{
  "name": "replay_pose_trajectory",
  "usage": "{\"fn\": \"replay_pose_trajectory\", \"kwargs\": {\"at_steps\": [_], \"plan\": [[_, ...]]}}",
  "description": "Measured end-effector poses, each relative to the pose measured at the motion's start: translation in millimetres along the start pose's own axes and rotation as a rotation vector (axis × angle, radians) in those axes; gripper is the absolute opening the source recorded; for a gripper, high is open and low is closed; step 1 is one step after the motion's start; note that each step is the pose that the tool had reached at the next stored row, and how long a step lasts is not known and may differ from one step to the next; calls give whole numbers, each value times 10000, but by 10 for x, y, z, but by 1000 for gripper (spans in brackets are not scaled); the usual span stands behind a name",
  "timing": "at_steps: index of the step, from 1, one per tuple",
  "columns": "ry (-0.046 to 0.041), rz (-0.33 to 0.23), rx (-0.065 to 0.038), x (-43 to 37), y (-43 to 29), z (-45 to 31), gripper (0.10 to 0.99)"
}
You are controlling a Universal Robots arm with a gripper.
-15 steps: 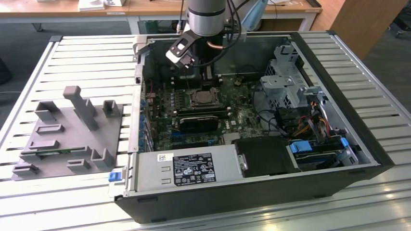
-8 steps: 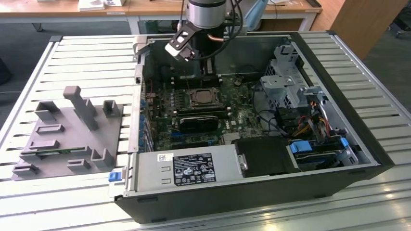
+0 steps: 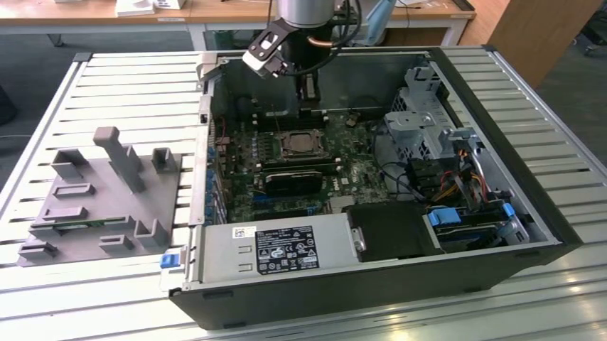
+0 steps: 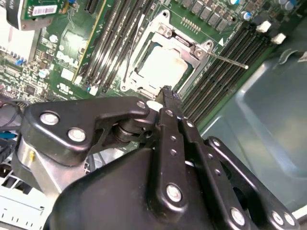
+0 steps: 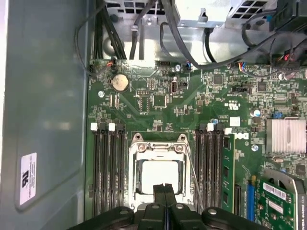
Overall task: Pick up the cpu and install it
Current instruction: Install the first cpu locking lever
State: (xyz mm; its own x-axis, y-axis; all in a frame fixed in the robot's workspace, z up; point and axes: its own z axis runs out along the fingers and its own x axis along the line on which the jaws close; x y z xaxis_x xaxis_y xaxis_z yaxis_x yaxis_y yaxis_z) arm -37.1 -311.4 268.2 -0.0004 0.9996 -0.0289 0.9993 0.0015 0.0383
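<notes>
cpu — seated in socket | hand — fingers pressed together, empty, hovering above

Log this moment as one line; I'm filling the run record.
pincer: shut, empty, above socket | cpu: seated in socket frame | frame: down | case: side open
</notes>
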Motion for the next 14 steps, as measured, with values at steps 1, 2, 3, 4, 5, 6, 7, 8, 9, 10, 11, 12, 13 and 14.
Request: {"fn": "replay_pose_trajectory", "kwargs": {"at_steps": [1,2,3,4,5,6,7,8,9,10,11,12,13,14], "plan": [[-43,-55,21,0,0,0,106],[-93,-162,31,0,0,0,106],[-129,-270,35,0,0,1,106],[-132,-394,32,-1,0,1,106],[-130,-549,27,-1,0,2,106],[-125,-697,21,0,0,3,106],[-121,-843,17,0,0,4,106],[-118,-992,14,0,0,5,106],[-113,-1158,11,0,0,5,106],[-107,-1327,8,0,0,6,106],[-103,-1489,4,0,0,6,106],[-99,-1639,-1,0,-1,6,106],[-92,-1808,-7,0,-1,6,106],[-85,-2003,-15,0,-1,6,106]]}}
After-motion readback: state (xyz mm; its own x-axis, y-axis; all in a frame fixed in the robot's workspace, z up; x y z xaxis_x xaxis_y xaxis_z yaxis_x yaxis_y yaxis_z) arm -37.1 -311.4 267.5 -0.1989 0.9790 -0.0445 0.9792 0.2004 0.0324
